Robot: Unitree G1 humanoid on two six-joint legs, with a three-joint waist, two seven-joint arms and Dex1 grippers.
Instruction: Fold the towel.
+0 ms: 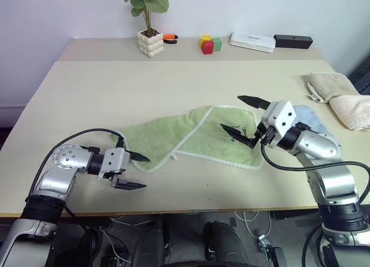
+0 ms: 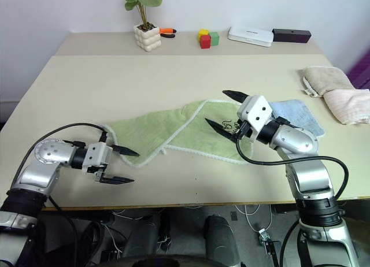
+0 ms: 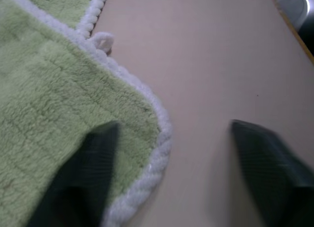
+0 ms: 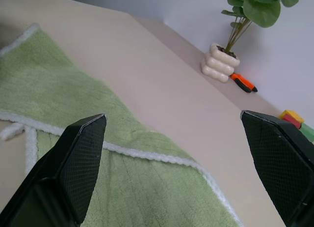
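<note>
The light green terry cloth towel with white stitched edging [image 1: 196, 137] lies on the beige table [image 1: 115, 88], partly folded into two overlapping lobes. Its long axis runs across the table from the robot's left to its right, with the left end a little nearer the front edge and the right end reaching under the right arm. A white-edged seam crosses the middle at a slant where one layer laps over the other, and a small white loop [image 3: 102, 40] sticks out from the edging near that crossing. A small dark printed mark [image 1: 244, 131] sits on the right-hand part.

The left gripper [image 1: 134, 171] hovers just off the towel's near left corner, its two black fingers apart, one over the green cloth and one over bare table; it holds nothing. The right gripper [image 1: 240, 114] hangs above the right portion of the towel with its fingers spread wide and empty.

A small light blue cloth [image 1: 309, 119] lies just beyond the towel's right end. Two beige and cream folded towels [image 1: 341, 96] rest near the right edge. Along the far side stand a potted green plant in a white bumpy pot [image 1: 150, 24], an orange-handled tool [image 1: 169, 37], coloured blocks [image 1: 210, 44], a flat white box [image 1: 252, 41] and a black bar-shaped box [image 1: 293, 41].
</note>
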